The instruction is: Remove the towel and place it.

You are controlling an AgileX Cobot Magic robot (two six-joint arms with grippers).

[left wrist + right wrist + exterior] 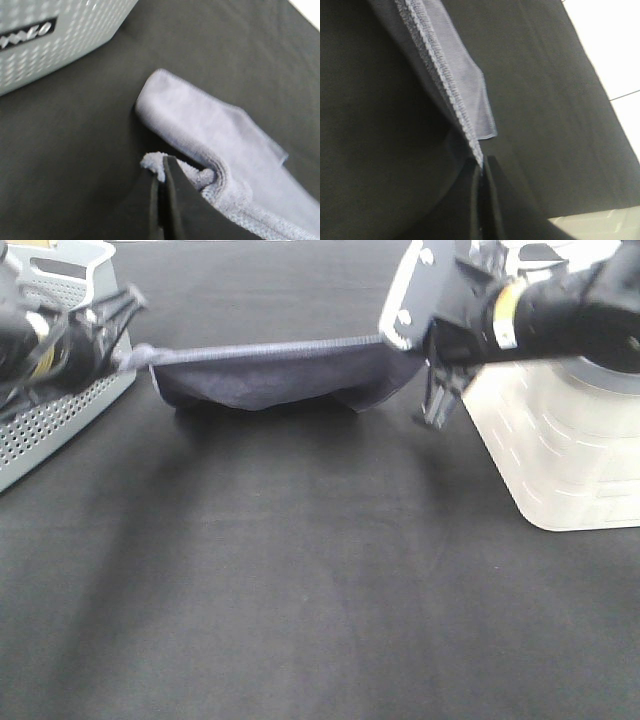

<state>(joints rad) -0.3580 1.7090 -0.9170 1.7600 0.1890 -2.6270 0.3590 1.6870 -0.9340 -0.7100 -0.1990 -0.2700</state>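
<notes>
Towel (270,380) was seen hung up above the table (300,590), at the far side, between the grey basket (60,410) and the white basket (560,450). It was inside neither basket. Its top hem was pulled taut, and the long axis ran left to right across the high view, sloping up slightly toward the right. The body drooped below the hem. Whether the lower edge touched the table could not be told.

The left corner was pinched by the left gripper (161,172). The jaws were shut tight on bunched cloth, just beside the grey basket. The right corner was pinched by the right gripper (481,172), with the jaws closed on the stitched edge, close to the white basket. In the high view the right fingertips were largely hidden by the wrist mount.

So the towel lay between the two hands, one end at each, and neither arm was nearer. From the left hand it ran rightward, and from the right hand leftward.

Removal was judged done and placing not yet done. Bare table was seen on the near side of the towel. The next move was judged to call for both arms to travel together along a line square to the hem, since tension would be lost or a corner pulled free if one arm led.
</notes>
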